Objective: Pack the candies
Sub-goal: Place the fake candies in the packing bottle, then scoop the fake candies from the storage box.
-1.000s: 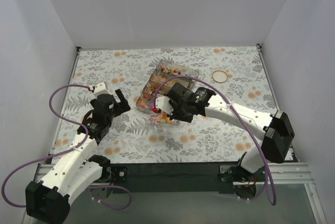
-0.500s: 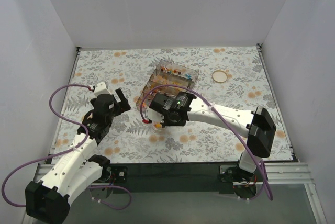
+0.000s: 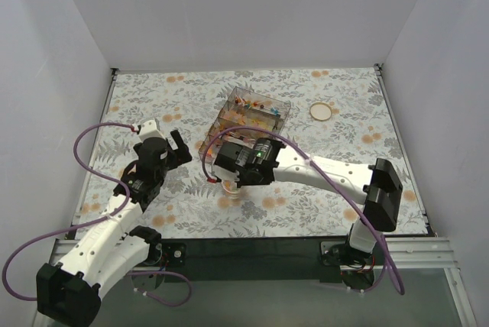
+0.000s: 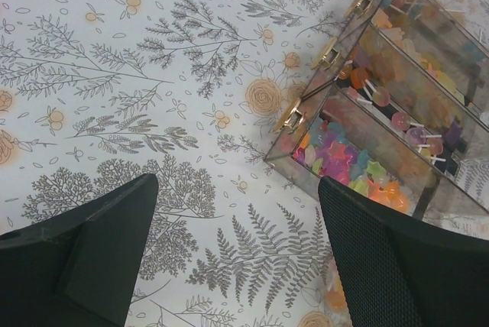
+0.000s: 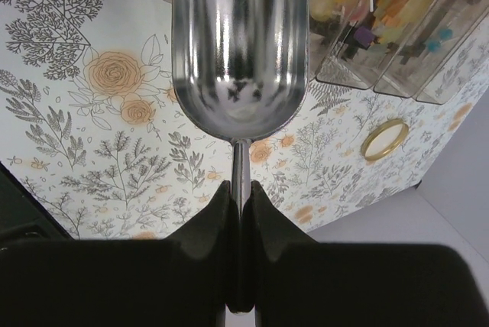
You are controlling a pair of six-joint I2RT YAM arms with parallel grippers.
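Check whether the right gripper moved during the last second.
Yes: the right gripper, clamping the shiny metal scoop, shifted leftward, farther from the round gold ring.

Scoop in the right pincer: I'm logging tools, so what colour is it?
The scoop is shiny silver metal, clearest in the right wrist view.

No readable text, labels or numbers — none on arms, box or tablecloth

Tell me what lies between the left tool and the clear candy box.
Only bare flowered tablecloth separates the left tool from the clear box; the left wrist view shows it.
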